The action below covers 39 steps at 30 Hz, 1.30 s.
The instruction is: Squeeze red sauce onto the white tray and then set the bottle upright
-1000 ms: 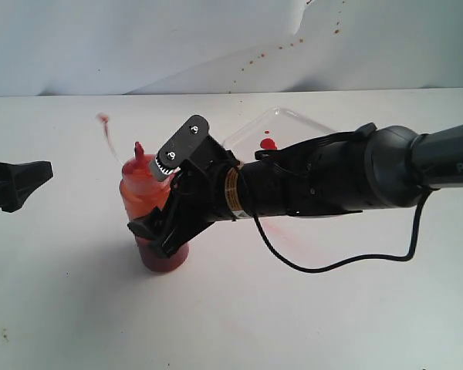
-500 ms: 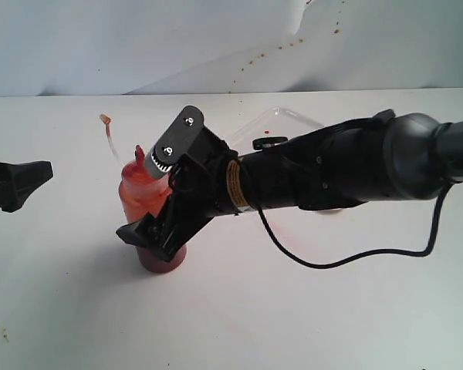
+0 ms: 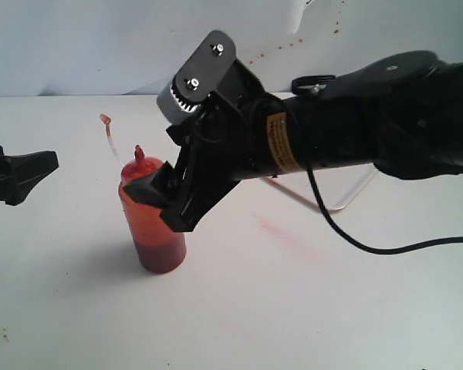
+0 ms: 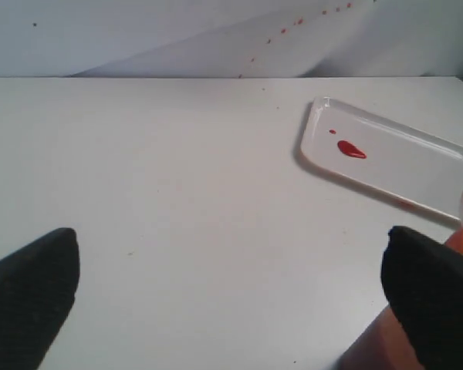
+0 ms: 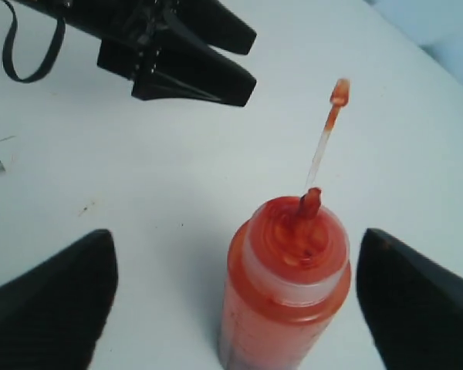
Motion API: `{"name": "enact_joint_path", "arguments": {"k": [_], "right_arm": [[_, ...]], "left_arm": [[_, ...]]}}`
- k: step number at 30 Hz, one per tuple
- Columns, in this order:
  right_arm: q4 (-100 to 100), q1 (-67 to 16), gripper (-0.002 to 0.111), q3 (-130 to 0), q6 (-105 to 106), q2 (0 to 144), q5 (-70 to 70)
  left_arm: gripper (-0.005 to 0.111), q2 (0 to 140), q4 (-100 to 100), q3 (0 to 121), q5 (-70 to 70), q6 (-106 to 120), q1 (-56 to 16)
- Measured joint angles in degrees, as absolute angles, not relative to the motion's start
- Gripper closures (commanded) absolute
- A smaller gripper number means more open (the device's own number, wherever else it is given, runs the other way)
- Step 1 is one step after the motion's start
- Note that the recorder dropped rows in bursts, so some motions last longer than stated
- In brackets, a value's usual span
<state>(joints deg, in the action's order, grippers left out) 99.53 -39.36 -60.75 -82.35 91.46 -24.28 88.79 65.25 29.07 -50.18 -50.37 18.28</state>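
Right gripper [image 3: 162,206] higher, clear of upright bottle [image 3: 148,235]

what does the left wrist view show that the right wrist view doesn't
Only the left wrist view: the white tray with a red sauce blob on it. Only the right wrist view: the right gripper, open above the bottle, which stands upright. Both: the table, the left gripper, and the bottle, just an edge sliver in the left.

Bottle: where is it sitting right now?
In the exterior view the bottle stands upright on the table, left of centre, below the open jaws of the right gripper, with the left gripper further left.
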Motion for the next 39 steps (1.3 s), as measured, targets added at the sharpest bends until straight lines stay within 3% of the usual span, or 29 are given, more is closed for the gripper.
{"name": "enact_joint_path", "arguments": {"k": [7, 16, 29, 32, 37, 39], "right_arm": [[99.89, -39.36, 0.108, -56.42, -82.58, 82.36, -11.94], [97.14, -39.36, 0.108, -45.46, -83.90, 74.12, 23.67], [98.97, -39.36, 0.108, -36.12, -101.68, 63.92, 35.80], [95.81, -39.36, 0.108, -34.80, -102.08, 62.76, 39.23], [91.06, -39.36, 0.108, -34.17, -102.08, 61.70, 43.91], [90.58, -39.36, 0.108, -34.17, -102.19, 61.60, 44.13]], "left_arm": [[0.007, 88.79, 65.36, 29.07, -53.04, -50.37, 18.28], [0.007, 88.71, 68.13, 29.07, -66.13, -50.37, 18.28], [0.010, 93.30, 68.99, 29.07, -68.67, -52.91, 18.28], [0.031, 94.45, 68.46, 29.07, -68.67, -53.31, 18.28], [0.106, 95.21, 68.23, 29.07, -68.67, -53.41, 18.28], [0.106, 95.21, 68.23, 28.83, -68.67, -53.21, 18.28]]}}
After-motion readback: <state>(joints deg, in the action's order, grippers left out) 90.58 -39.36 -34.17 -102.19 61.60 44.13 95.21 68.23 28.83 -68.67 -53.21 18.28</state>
